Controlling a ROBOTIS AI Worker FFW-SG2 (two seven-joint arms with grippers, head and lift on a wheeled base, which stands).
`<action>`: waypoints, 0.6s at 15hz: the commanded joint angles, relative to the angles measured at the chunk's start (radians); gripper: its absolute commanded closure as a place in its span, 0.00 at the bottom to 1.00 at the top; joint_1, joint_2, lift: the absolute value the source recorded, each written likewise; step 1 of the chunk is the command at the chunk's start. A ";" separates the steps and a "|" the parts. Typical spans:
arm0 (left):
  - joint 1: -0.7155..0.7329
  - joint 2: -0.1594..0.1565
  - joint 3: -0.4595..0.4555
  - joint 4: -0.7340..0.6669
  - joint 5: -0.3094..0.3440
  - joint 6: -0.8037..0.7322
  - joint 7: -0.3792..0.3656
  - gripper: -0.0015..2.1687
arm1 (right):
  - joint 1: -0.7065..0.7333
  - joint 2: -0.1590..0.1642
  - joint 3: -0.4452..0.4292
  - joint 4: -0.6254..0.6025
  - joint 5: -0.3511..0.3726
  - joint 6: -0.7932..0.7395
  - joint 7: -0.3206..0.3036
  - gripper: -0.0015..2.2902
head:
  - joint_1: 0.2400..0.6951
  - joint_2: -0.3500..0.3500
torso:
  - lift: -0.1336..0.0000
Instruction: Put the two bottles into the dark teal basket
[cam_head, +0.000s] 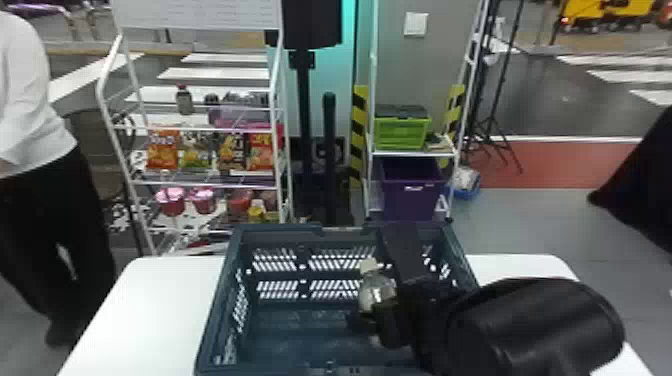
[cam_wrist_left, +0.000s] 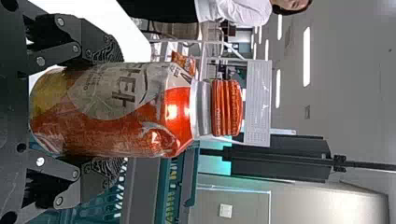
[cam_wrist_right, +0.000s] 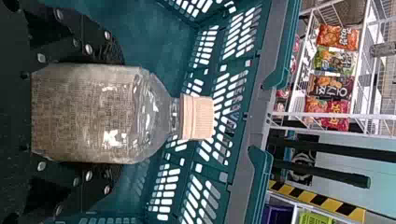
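Right gripper, in the head view, grasps the clear bottle upright inside the dark teal basket. Left wrist view: the left gripper grasps the orange bottle, cap beyond the fingertips. Right wrist view: fingers flank the clear bottle's body.

The white tabletop has rounded far corners; the dark teal basket sits directly on it, between its left and right edges
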 joint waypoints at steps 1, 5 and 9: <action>-0.002 0.000 0.000 0.005 0.001 -0.011 -0.001 0.99 | 0.000 0.004 -0.003 -0.004 0.000 0.019 0.000 0.01 | 0.57 0.50 | 1.00; -0.002 0.000 0.000 0.006 0.003 -0.023 -0.001 0.99 | 0.003 0.004 -0.011 -0.007 0.001 -0.030 0.000 0.02 | 0.57 0.50 | 1.00; -0.003 0.000 0.000 0.014 0.005 -0.029 -0.001 0.99 | 0.040 -0.002 -0.011 -0.051 0.003 -0.278 0.018 0.02 | 0.57 0.50 | 1.00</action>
